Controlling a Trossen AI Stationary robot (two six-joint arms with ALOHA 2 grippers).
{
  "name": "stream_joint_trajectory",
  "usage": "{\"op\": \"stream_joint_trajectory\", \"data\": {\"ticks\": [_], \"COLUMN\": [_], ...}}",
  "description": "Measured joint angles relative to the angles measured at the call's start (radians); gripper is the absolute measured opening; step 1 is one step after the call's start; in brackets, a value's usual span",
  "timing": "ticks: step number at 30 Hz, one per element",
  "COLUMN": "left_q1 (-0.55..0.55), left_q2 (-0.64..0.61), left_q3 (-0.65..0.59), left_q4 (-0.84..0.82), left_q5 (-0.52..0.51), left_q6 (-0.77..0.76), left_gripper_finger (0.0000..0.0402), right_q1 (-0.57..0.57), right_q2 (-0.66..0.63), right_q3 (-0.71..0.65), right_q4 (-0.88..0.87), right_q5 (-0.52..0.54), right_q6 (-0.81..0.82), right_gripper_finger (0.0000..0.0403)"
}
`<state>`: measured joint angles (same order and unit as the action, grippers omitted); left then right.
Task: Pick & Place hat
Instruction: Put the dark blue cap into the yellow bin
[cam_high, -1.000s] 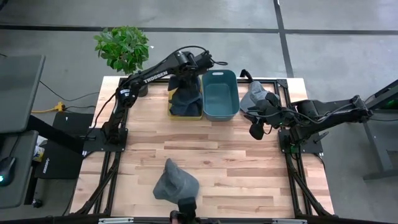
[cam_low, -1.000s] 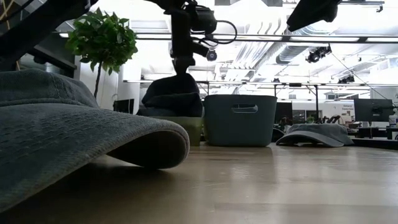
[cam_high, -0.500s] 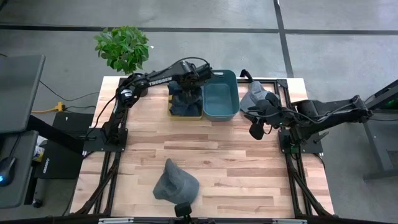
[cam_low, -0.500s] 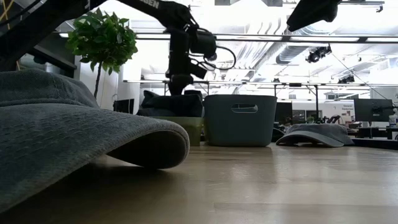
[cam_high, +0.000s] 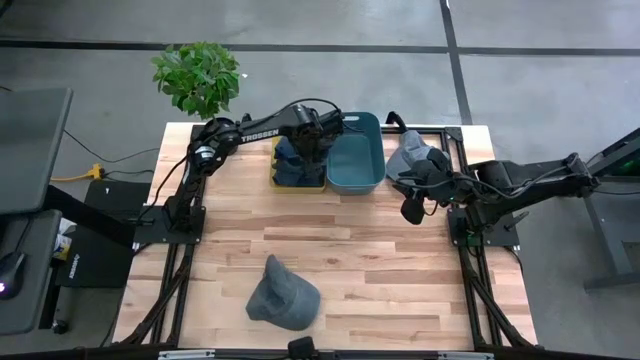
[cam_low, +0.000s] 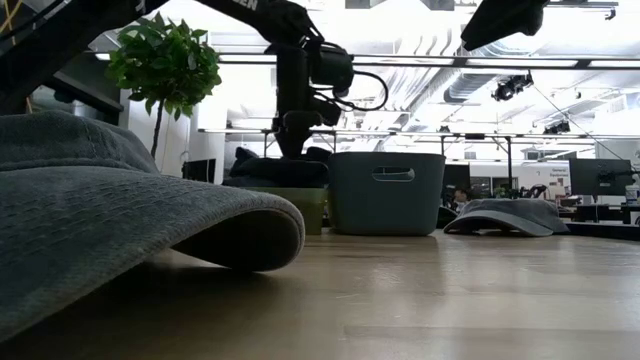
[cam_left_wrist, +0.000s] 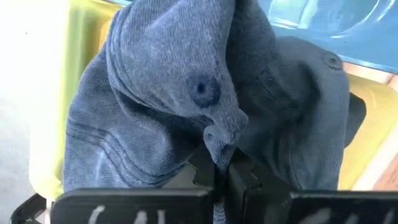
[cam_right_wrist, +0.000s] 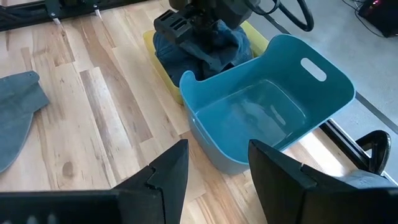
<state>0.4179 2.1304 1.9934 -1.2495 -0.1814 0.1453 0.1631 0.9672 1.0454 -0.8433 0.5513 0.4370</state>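
The left gripper, jaws pinched on a fold of the dark blue hat, sat over the yellow bin near the table's far edge. The hat looked soft, light and floppy, best gripped at a bunched fold or the brim. The right gripper waited partly open near the right edge.

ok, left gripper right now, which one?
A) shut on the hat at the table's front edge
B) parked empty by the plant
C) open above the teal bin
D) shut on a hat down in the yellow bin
D: the left wrist view shows the left gripper pinched shut on a fold of the dark blue hat, which sits inside the yellow bin; the high view puts that gripper over the yellow bin, beside the teal bin.
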Motion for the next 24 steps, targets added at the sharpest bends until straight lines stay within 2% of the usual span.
{"op": "stream_joint_trajectory", "data": {"ticks": [5, 12, 24], "left_q1": [0.001, 0.0, -0.002], "left_q2": [0.0, 0.0, -0.001], "left_q3": [0.0, -0.01, -0.219], "left_q4": [-0.016, -0.019, 0.098], "left_q5": [0.059, 0.077, 0.107], "left_q6": [-0.032, -0.041, -0.046], "left_gripper_finger": [0.0, 0.0, 0.0], "right_q1": [0.0, 0.0, 0.0], "right_q2": [0.0, 0.0, 0.0], "right_q3": [0.0, 0.0, 0.0], "right_q4": [-0.003, -0.004, -0.004], "right_q5": [-0.003, -0.007, -0.009], "right_q6": [0.008, 0.011, 0.009], "right_gripper_finger": [0.0162, 0.0161, 0.0162]}}
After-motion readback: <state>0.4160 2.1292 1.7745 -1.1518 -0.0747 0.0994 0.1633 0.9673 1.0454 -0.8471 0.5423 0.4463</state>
